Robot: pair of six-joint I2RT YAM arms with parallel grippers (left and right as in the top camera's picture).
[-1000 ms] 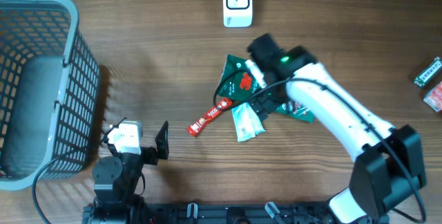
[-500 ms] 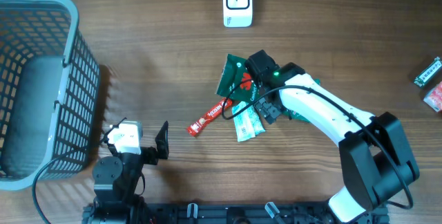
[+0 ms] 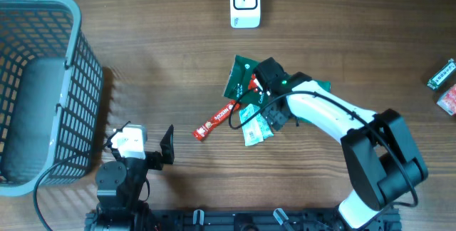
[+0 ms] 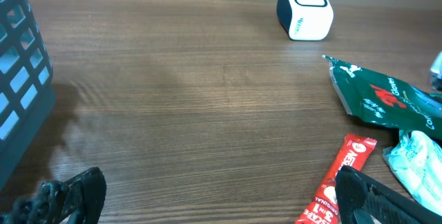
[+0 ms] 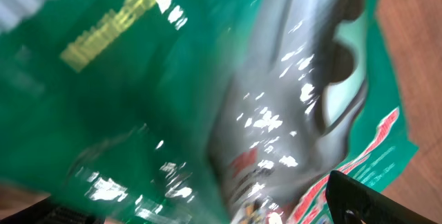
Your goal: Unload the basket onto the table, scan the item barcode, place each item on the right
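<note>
Since the green packet (image 3: 239, 81) lies on the surface near the scanner (image 3: 244, 3), directly under the spread right claw (image 3: 265, 83), that arm is nearer than the spread left claw (image 3: 142, 145).

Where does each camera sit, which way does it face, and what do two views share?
Overhead: above the table, looking straight down at basket, scanner and green packet; left arm and right arm show.
Left wrist: low over the table, facing across it toward the scanner; its own open fingers frame the bottom corners.
Right wrist: close over the green packet, blurred; one finger shows bottom right.
Shared: overhead and left wrist both show scanner, green packet, red stick.
</note>
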